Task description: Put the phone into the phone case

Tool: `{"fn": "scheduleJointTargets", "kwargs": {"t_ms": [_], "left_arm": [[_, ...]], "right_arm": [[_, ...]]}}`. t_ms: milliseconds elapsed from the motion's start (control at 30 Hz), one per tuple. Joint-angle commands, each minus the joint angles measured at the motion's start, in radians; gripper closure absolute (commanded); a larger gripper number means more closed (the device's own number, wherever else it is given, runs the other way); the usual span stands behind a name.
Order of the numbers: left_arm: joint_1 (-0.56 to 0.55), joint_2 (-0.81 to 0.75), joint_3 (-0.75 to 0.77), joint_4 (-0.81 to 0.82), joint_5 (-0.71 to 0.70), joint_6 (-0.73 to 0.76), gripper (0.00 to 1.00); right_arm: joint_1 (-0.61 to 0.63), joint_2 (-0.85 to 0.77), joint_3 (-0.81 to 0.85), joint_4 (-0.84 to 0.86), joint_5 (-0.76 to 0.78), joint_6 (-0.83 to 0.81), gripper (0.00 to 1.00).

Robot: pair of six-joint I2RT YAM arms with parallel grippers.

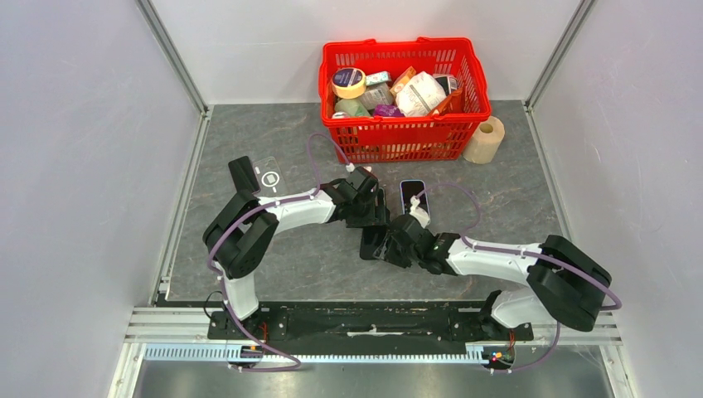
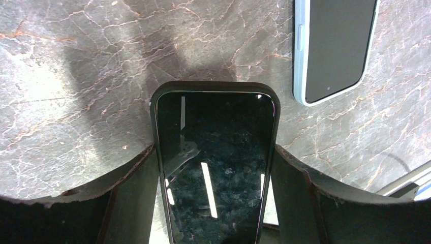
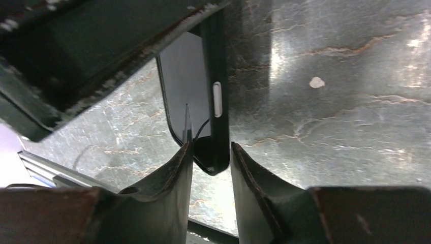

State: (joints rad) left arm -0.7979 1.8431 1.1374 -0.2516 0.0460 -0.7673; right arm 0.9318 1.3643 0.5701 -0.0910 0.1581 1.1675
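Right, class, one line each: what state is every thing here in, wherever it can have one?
Black case: held clear of the table.
Left gripper: shut on its long sides.
Right gripper: fingers astride the case's edge, grip unclear.
Phone: flat on the table, screen up, outside the case.
Basket: full of goods.

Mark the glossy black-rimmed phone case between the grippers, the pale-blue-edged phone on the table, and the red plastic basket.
Glossy black-rimmed phone case (image 2: 216,162): left wrist view, its middle.
Pale-blue-edged phone (image 2: 333,46): left wrist view, dark screen.
Red plastic basket (image 1: 404,139): top external view, front wall.
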Motion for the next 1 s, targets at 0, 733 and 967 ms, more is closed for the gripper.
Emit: {"fn": "scheduleJointTargets", "kwargs": {"t_ms": [0,733,967], "left_arm": [[-0.001,0.022,-0.023,0.019,0.035,-0.038,0.89],[0.005,0.053,-0.003,0.009,-0.005,-0.021,0.92],[0.009,0.109,0.093,-0.028,-0.115,-0.050,0.94]], "right_arm": [[-0.004,0.035,0.056,0.007,0.033,0.009,0.64],[-0.169,-0.066,0.019,-0.079,-0.170,-0.027,0.52],[-0.171,-0.382,0.092,-0.405,0.057,-0.126,0.13]]}}
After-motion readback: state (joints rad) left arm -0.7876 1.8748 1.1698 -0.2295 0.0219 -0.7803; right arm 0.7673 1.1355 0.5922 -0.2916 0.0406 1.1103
